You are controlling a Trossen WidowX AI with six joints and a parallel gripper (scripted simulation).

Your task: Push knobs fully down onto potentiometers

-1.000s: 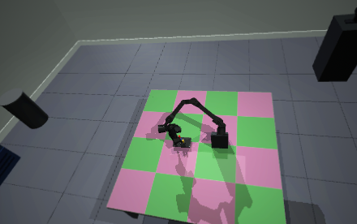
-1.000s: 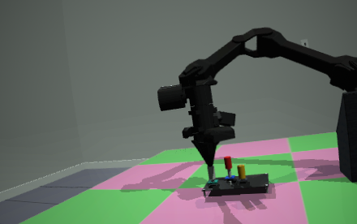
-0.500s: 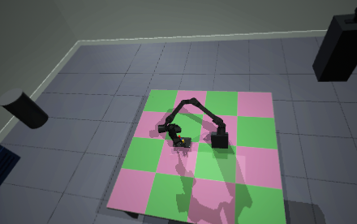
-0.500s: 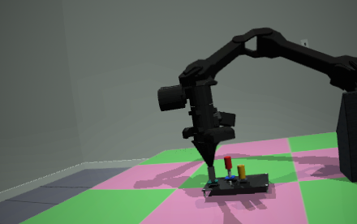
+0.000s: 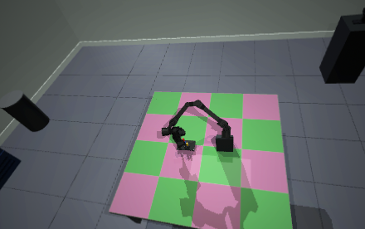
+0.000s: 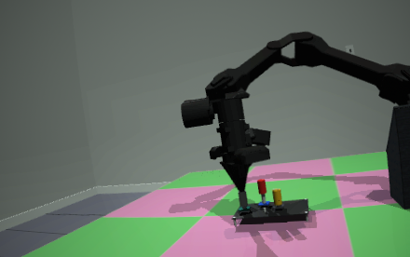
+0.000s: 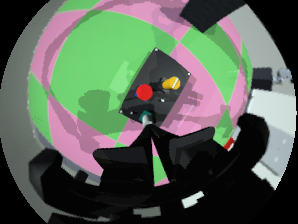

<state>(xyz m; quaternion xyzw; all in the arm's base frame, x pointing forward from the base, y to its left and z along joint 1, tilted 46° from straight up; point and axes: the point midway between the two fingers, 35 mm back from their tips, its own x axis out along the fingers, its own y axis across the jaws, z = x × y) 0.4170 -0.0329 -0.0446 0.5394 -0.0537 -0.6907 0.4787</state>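
The dark circuit board (image 5: 192, 143) (image 6: 296, 210) (image 7: 157, 61) stands on short legs. A red knob (image 5: 183, 139) (image 6: 262, 186) (image 7: 144, 92) sits high, with bare shaft between it and its blue potentiometer (image 6: 264, 203). A yellow knob (image 6: 278, 196) (image 7: 171, 83) sits low, close to the board. A grey knob (image 6: 242, 200) (image 7: 146, 120) stands upright over a teal potentiometer (image 6: 244, 210) (image 7: 145, 114) at the board's edge; any small gap beneath it is too small to tell. My gripper (image 6: 242, 190) (image 7: 149, 127) is shut and empty, its tips at the top of the grey knob.
The red knob stands close beside the fingers. The arm's base (image 5: 224, 143) (image 6: 402, 158) is on the checkered table (image 5: 265, 166) (image 6: 303, 242), beyond the yellow knob's side of the board. The arm arches high between base and board.
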